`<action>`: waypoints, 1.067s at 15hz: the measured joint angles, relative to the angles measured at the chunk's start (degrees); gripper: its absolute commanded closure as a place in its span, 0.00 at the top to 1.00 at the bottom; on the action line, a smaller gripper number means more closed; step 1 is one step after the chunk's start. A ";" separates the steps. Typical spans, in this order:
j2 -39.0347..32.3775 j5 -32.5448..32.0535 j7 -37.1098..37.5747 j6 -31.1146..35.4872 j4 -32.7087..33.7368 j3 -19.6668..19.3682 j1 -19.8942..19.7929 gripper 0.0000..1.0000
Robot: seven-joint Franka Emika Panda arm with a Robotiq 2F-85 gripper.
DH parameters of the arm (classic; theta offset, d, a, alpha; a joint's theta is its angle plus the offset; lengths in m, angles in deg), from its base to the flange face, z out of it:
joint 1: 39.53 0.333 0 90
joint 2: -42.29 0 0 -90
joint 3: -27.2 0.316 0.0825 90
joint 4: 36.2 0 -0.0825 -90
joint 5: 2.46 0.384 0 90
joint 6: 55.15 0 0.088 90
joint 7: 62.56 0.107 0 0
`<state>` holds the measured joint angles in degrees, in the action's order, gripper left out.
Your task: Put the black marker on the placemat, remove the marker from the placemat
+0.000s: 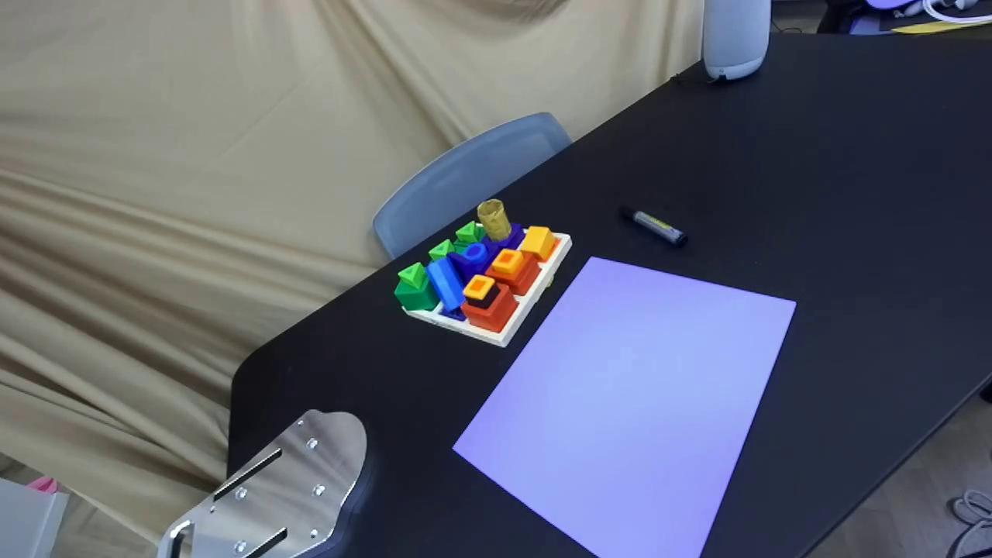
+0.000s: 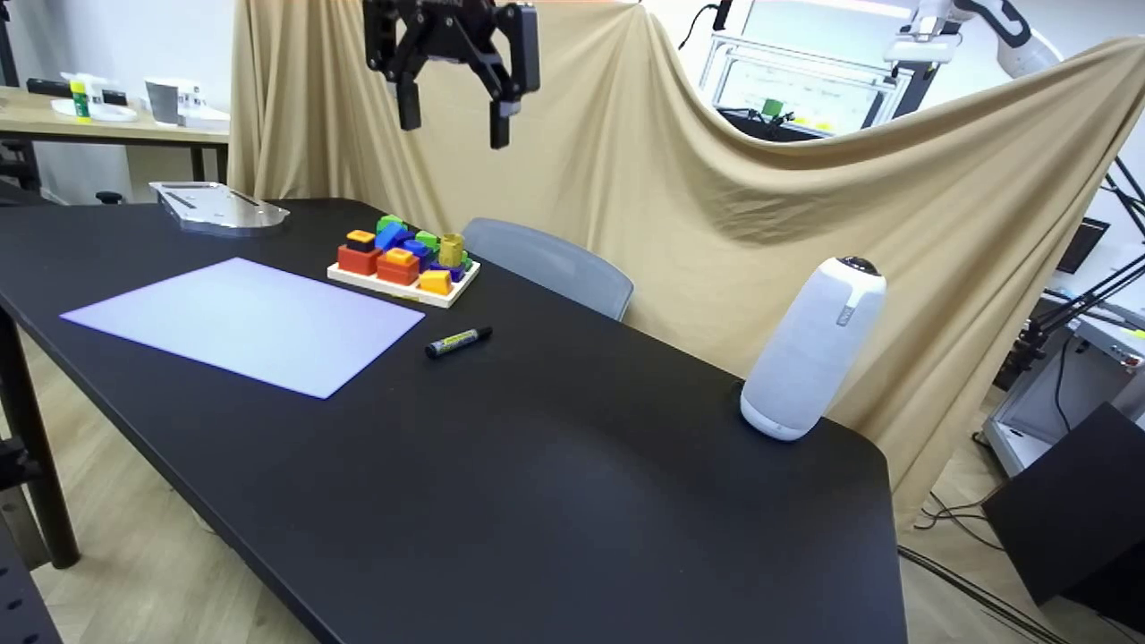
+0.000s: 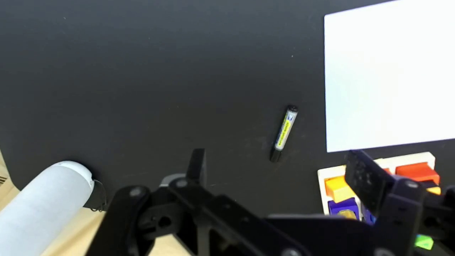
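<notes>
The black marker (image 1: pixel 655 225) is a short pen with a grey and yellow label. It lies flat on the black table, beside the placemat and apart from it. It also shows in an exterior view (image 2: pixel 458 342) and in the wrist view (image 3: pixel 284 131). The placemat (image 1: pixel 635 395) is a flat lavender sheet with nothing on it; it looks nearly white in the wrist view (image 3: pixel 387 78). My gripper (image 2: pixel 454 127) is open and empty, high above the table. In the wrist view the marker appears between and beyond the spread fingers (image 3: pixel 279 170).
A white tray (image 1: pixel 508 335) of colourful blocks stands close to the placemat and marker, near the chair (image 1: pixel 477 174). A tall white speaker-like device (image 2: pixel 812 349) stands at a table end. A metal plate (image 1: pixel 287 488) lies at the opposite end.
</notes>
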<state>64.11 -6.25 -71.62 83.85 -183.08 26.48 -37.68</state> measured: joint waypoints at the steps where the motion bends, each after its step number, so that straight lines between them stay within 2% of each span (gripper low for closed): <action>1: -3.25 0.67 0.11 1.38 1.75 0.19 0.03 1.00; 6: -16.50 4.82 1.46 2.06 10.62 1.35 0.90 1.00; 13: -16.40 4.76 1.37 2.63 10.36 1.36 0.70 1.00; 16: -19.09 5.73 1.33 7.87 10.37 1.77 0.82 1.00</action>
<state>45.01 -0.52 -70.29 91.72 -172.71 28.25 -36.86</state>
